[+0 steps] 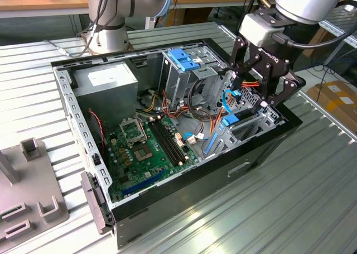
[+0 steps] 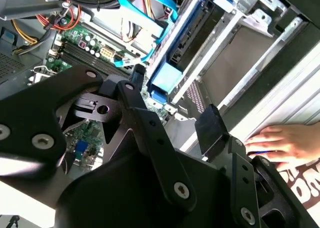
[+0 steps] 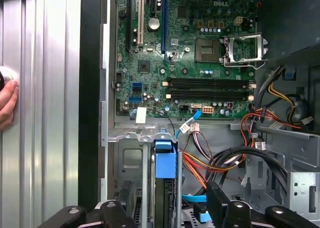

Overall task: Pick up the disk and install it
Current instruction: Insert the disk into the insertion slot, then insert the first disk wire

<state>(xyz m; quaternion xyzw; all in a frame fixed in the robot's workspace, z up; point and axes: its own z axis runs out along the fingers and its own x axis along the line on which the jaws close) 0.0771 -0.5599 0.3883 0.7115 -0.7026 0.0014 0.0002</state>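
Two black end effector (image 2: 174, 96) fingers hang spread, empty, over the grey blue-railed metal disk (image 3: 165, 160); nearby orange wires (image 3: 205, 163) could snag.

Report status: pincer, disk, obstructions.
Pincer open, over disk. Disk edge-on in drive cage, ungripped. Cables beside it; hand outside case.

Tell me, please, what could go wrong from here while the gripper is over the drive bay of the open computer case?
1. A person's hand lies outside the computer case, well away from the gripper; a long sideways arm move could strike it.
2. The light-blue data cable and orange wires run near the open fingers and might snag.
3. The disk, standing in the bay between the fingers, may jam if pushed askew.
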